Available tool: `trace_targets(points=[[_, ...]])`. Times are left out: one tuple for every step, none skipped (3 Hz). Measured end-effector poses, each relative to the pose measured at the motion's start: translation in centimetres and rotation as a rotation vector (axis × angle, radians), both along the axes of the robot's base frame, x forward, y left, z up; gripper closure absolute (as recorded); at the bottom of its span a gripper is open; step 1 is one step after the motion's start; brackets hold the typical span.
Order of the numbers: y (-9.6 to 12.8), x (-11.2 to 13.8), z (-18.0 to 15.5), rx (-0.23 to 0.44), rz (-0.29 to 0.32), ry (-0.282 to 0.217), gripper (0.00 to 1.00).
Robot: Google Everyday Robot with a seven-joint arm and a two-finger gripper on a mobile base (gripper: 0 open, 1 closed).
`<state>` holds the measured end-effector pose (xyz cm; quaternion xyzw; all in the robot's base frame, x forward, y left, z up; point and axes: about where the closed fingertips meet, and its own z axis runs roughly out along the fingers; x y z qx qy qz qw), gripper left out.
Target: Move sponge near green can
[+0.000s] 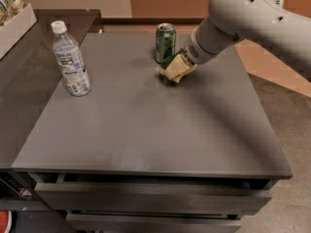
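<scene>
Gripper: over the far middle of the grey table, jaws closed on the sponge | Sponge: tilted, low over the tabletop, just beside the green can | Water bottle: upright, well apart.

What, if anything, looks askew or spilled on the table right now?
Nothing spilled or damaged. The sponge sits tilted in the gripper, right beside the can. Can and bottle both stand upright. The top drawer looks slightly ajar.
</scene>
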<state>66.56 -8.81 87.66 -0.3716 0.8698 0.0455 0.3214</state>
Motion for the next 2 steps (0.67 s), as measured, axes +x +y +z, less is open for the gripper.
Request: trace_targets(points=[[-0.84, 1.10, -0.57, 0.008, -0.045, -0.002, 0.82], [-0.62, 1.83, -1.14, 0.023, -0.050, -0.012, 0.59]])
